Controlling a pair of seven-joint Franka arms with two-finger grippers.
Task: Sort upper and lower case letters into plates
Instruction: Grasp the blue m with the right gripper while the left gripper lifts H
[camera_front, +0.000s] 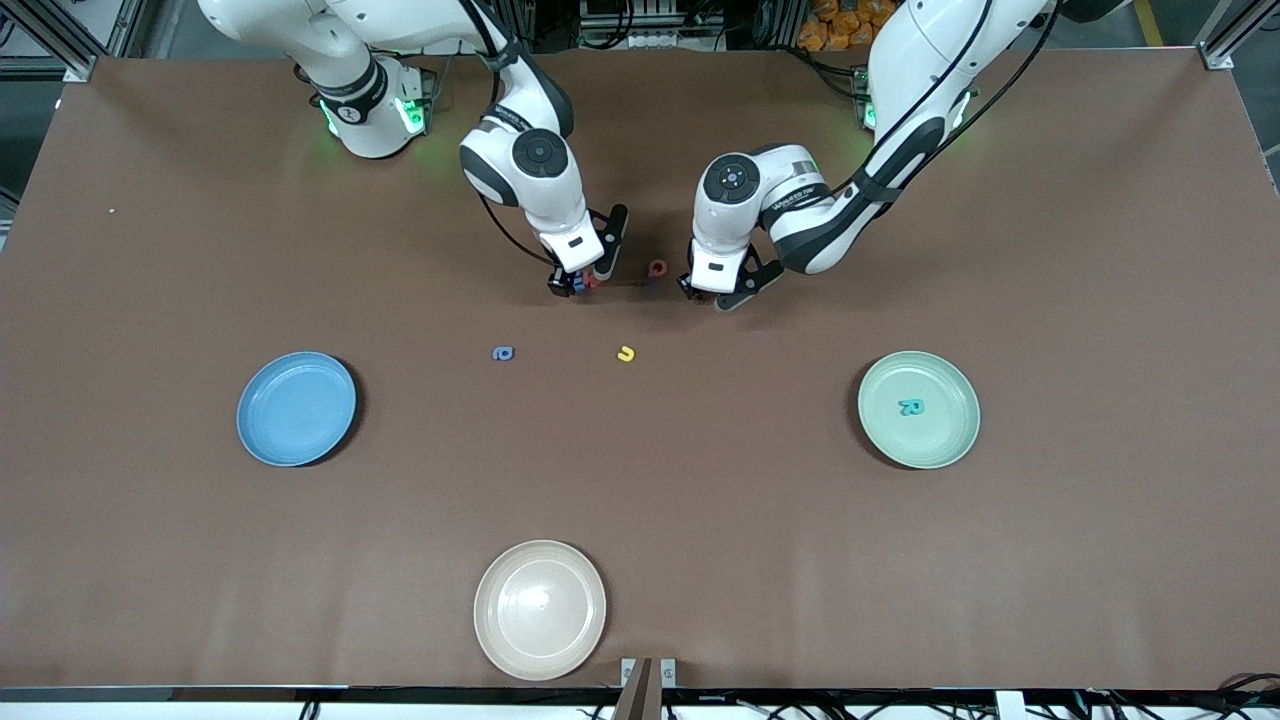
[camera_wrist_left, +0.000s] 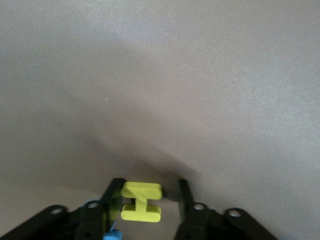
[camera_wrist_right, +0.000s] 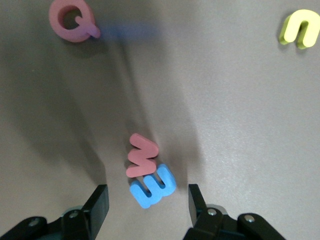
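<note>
The H (camera_wrist_left: 142, 202) sits between the fingers of the left gripper (camera_wrist_left: 147, 192). The W (camera_wrist_right: 141, 156) and E (camera_wrist_right: 152, 186) touch each other under the right gripper (camera_wrist_right: 147, 200). The Q (camera_front: 657, 268) lies between the two grippers. Nearer the camera lie the u (camera_front: 626, 353) and a (camera_front: 503, 353). The R (camera_front: 911, 407) lies in the plate (camera_front: 880, 440) toward the left arm's end.

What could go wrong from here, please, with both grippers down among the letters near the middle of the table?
1. The right gripper stands open around a blue E that touches a red W; closing may catch or drag both.
2. The yellow H sits close to one finger of the left gripper, so it may tilt or slip.
3. The red Q lies between the two grippers and could get nudged.
</note>
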